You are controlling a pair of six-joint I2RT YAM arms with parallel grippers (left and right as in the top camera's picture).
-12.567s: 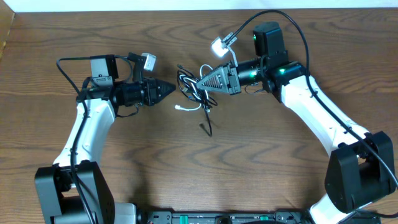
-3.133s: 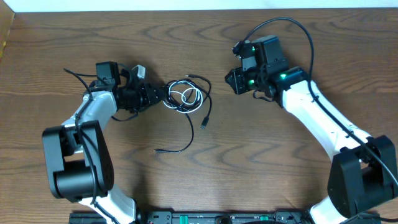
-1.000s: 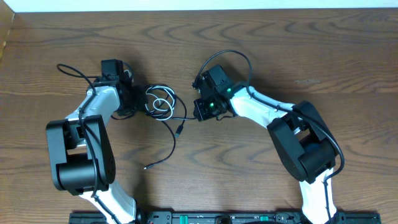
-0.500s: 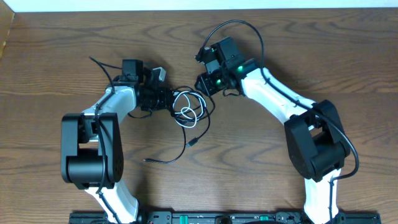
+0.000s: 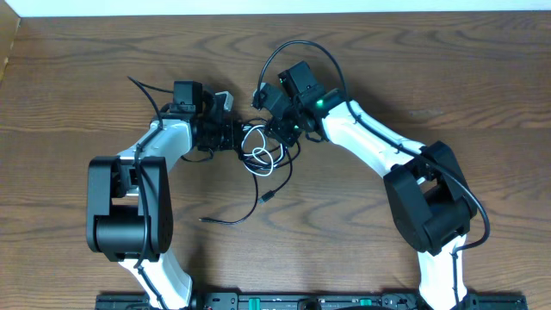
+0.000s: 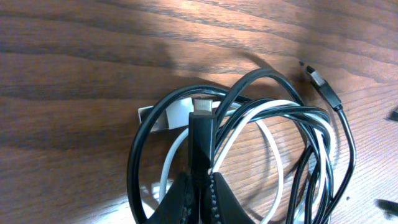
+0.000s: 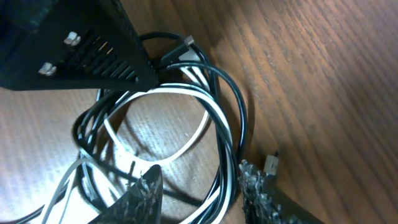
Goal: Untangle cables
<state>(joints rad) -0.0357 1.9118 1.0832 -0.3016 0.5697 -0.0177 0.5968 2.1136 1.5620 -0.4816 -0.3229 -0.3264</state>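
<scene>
Overhead: both arms meet at top centre of the brown wood-grain table (image 5: 430, 77). A thin flexible black cable (image 5: 268, 195) and a shorter thin white cable (image 5: 256, 157) lie coiled together between the left gripper (image 5: 234, 136) and right gripper (image 5: 277, 131). Two black tails trail toward the near edge, clear of the coil.

Left wrist: left gripper (image 6: 199, 186) has its fingers pressed together on the black cable (image 6: 200, 134) at a plug end, which stands in the middle of the coil. White cable (image 6: 239, 127) threads through the black loops.

Right wrist: right gripper (image 7: 200, 193) has its fingers spread, straddling white cable (image 7: 174, 92) and black cable (image 7: 230, 87) strands without clamping either.

Suggest: left holds as anchor. Right closes on white only, then draws away slowly, low over the table. If black comes along, release and re-pick.

Containers: none in view.
</scene>
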